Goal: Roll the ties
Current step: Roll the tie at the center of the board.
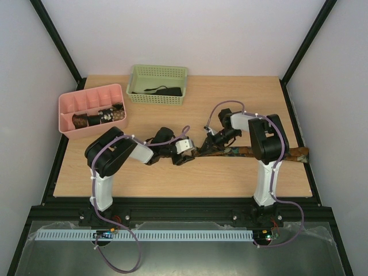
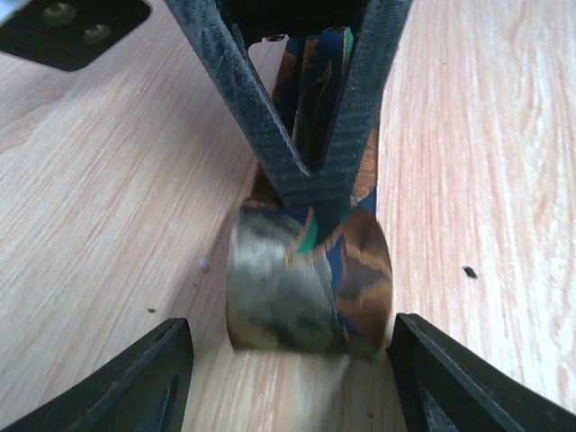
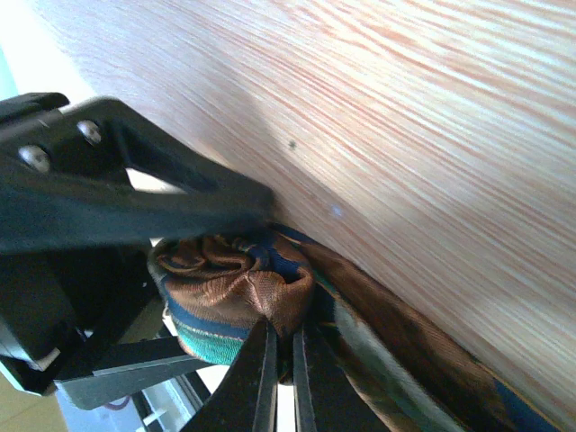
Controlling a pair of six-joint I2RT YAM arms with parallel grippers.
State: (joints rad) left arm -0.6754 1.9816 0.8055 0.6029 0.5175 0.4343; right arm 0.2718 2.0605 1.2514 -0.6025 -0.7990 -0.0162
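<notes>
A brown tie with blue, green and orange mottling (image 1: 233,152) lies across the table middle, its tail (image 1: 298,154) running right. Its left end is rolled into a small coil (image 2: 306,288). My left gripper (image 2: 292,360) is open, one finger (image 2: 135,378) on each side of the coil with a gap on the left side only. From the other side my right gripper (image 3: 283,360) is shut on the coil's fabric (image 3: 234,279); its thin fingers (image 2: 261,108) meet in a V over the coil. In the top view both grippers, left (image 1: 190,154) and right (image 1: 208,144), meet at the tie's rolled end.
A pink divided tray (image 1: 66,103) at the back left holds rolled ties (image 1: 98,118). A green basket (image 1: 138,75) behind it holds a dark tie (image 1: 164,91). Grey walls and black frame posts enclose the wooden table (image 1: 172,178).
</notes>
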